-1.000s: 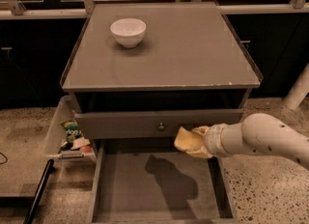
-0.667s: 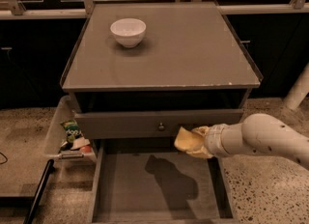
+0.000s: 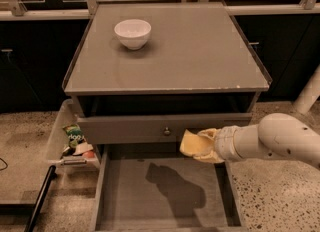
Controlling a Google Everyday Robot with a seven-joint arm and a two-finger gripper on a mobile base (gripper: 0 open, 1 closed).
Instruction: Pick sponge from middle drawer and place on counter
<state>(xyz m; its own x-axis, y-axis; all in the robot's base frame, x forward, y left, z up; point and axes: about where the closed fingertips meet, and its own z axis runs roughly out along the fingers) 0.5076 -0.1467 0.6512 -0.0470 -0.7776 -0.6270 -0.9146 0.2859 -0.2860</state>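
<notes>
My gripper (image 3: 202,145) reaches in from the right on a white arm, level with the grey drawer front. It is shut on the pale-yellow sponge (image 3: 191,144) and holds it above the open middle drawer (image 3: 127,196). The drawer's grey floor is bare and carries the shadow of the sponge and arm. The grey counter (image 3: 200,51) lies above and behind the gripper.
A white bowl (image 3: 132,32) stands at the counter's back left. A clear bin of snack packets (image 3: 70,138) hangs at the cabinet's left side. A drawer front with a small round knob (image 3: 166,131) sits just left of the sponge. A white post (image 3: 307,93) stands at the right.
</notes>
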